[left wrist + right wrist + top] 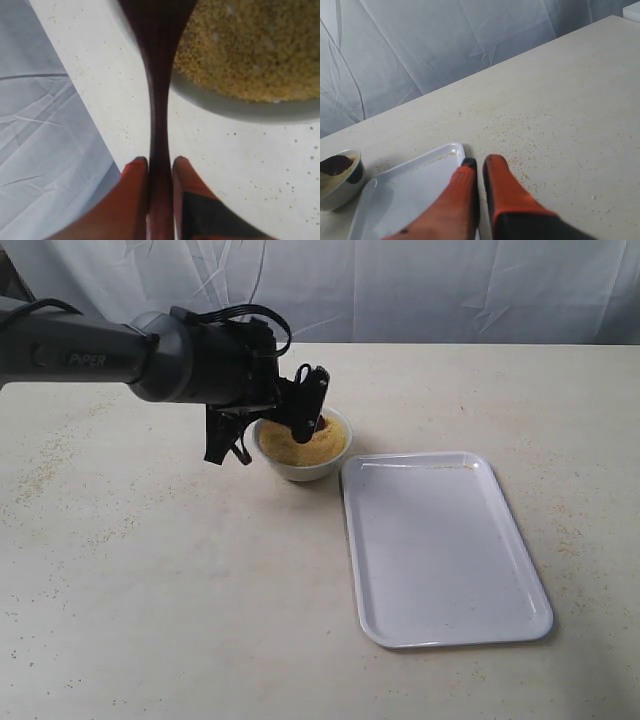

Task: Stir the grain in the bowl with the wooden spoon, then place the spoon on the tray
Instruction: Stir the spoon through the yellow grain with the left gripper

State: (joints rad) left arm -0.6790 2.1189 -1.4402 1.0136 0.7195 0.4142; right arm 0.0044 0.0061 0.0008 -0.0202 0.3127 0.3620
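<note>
1 bowl (300, 469) w/ grain (298, 449), 1 wooden spoon (159, 100), 1 tray (440, 550).

Dark wooden spoon (159, 100) between fingers (129, 200); grain (250, 45) perhaps beneath

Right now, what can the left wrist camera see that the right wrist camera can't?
Only the left wrist view shows the left tool pinching the wooden spoon by its handle. Only the right wrist view shows the tray and the right tool, closed on nothing. Both show the bowl of grain, the spoon and the speckled table.
</note>
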